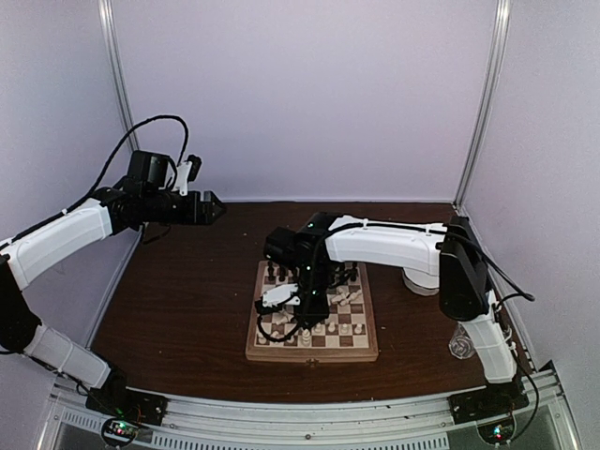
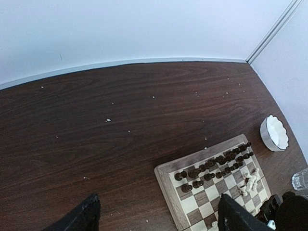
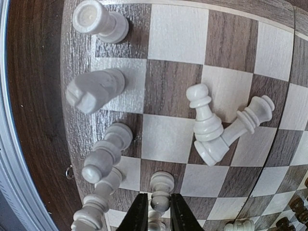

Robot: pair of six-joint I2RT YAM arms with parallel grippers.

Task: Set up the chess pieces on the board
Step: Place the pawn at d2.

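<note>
The board [image 1: 312,354] lies mid-table with dark pieces [image 2: 211,168] in two rows along its far side. My right gripper [image 1: 305,314] hangs low over the near white side. In the right wrist view its jaws [image 3: 159,199] stand narrowly open on either side of an upright white pawn [image 3: 162,185], with a thin gap showing at the left finger. White pieces [image 3: 98,159] stand along the board's edge row. One white piece [image 3: 238,127] leans against another [image 3: 207,120] mid-board. My left gripper [image 1: 214,208] is raised at the far left, open and empty [image 2: 158,204].
A white scalloped bowl [image 2: 274,132] stands on the table right of the board, and a small clear glass [image 2: 301,179] is nearer the right edge. The right arm's white link [image 1: 389,246] reaches over the board's far right corner. White walls enclose the table.
</note>
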